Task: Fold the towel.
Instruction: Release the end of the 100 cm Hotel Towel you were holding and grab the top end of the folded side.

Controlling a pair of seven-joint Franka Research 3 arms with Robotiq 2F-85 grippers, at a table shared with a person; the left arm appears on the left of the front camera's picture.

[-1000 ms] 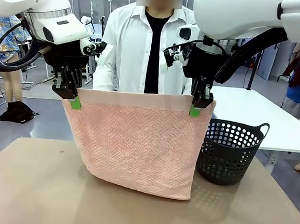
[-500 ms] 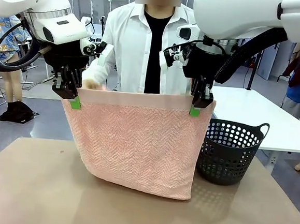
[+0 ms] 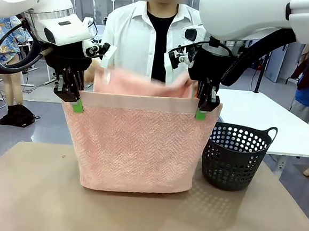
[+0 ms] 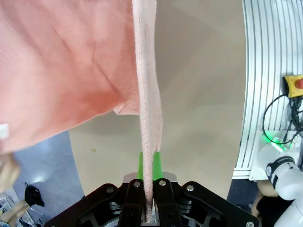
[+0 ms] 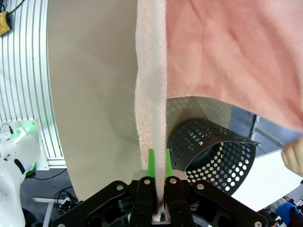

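Note:
The salmon-pink towel (image 3: 135,151) hangs in front of the person, its plain band stretched level between my two grippers. My left gripper (image 3: 77,105) is shut on the band's left corner and my right gripper (image 3: 201,113) on its right corner. Behind the band, the person's hands hold the towel's other end (image 3: 146,85) raised above it, so the cloth hangs doubled with a fold just over the table (image 3: 30,202). In the left wrist view the band's edge (image 4: 147,94) runs up from my shut left gripper (image 4: 148,208). The right wrist view shows the towel's edge (image 5: 151,94) pinched in my right gripper (image 5: 158,208).
A dark perforated basket (image 3: 234,156) stands on the table's right side, close to the towel's lower right corner, and appears below the cloth in the right wrist view (image 5: 213,151). The person stands just behind the towel. Bare tabletop lies in front and to the left.
The person has lifted the towel's hanging lower end up behind the band, so the cloth now hangs doubled and shorter. Both grippers have stayed in place, still shut.

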